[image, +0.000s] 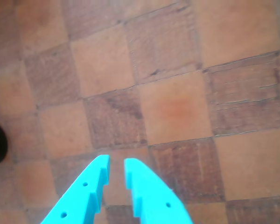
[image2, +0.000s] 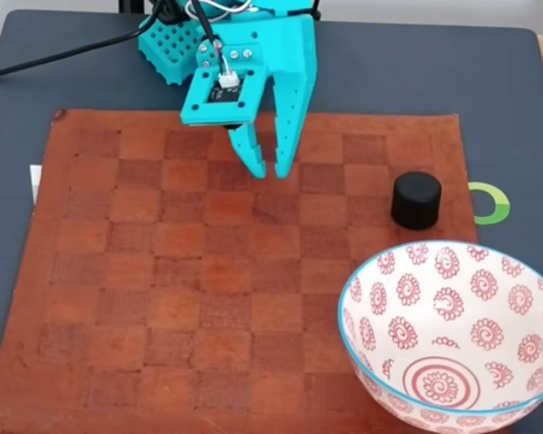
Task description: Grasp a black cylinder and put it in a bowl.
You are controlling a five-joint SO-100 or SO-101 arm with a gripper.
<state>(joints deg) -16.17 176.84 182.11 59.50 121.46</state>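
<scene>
Gripper (image2: 270,172) empty, jaws a narrow gap apart, hovering over the far-centre checkerboard mat (image2: 163,298), touching nothing. Black cylinder (image2: 416,200) stands upright well to its right in the fixed view, just beyond the bowl (image2: 525,409) rim. Step: reach. Swing right, open wider than the cylinder, descend straddling it, avoid clipping the bowl.

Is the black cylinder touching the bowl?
Apart. The fixed view shows brown checkerboard mat between the black cylinder and the bowl rim.

Turquoise plastic gripper (image2: 270,171) with pointed fingers, screw holes, black cables.
</scene>
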